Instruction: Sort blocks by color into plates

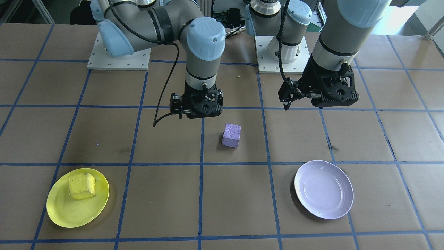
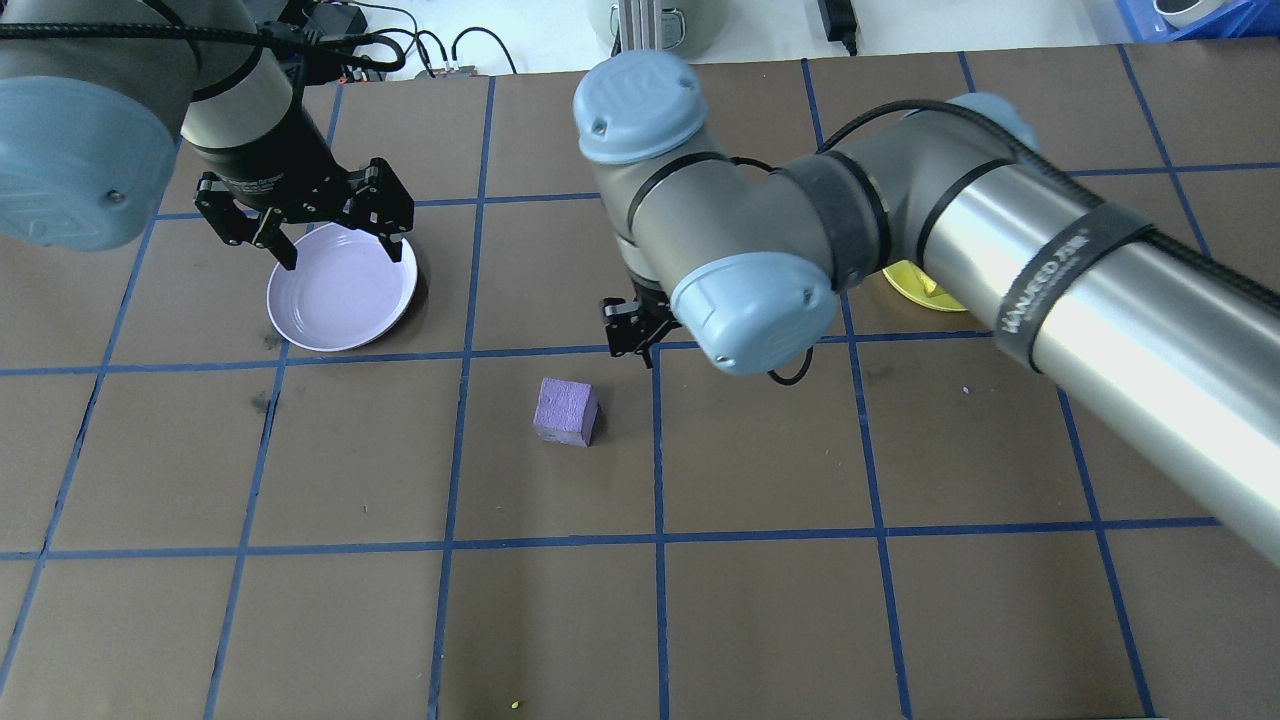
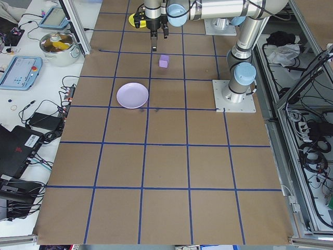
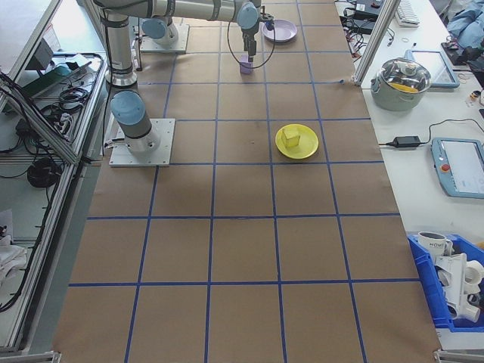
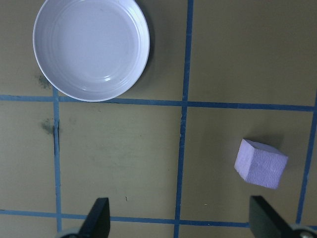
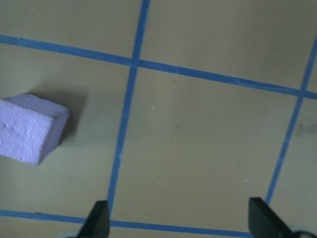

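Lying nearly square to the grid lines, purple block [image 1: 231,135] sits flat.

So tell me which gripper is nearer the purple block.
Right. The right gripper hangs just beyond the purple block, a little to its side; the left gripper is farther off, beyond the lavender plate. Both sets of jaws are open.

Two blocks are sitting out, one yellow [image 1: 82,185] and one purple [image 1: 231,135], alongside two plates, one yellow [image 1: 66,211] and one lavender [image 1: 324,189], with two arms working above them.
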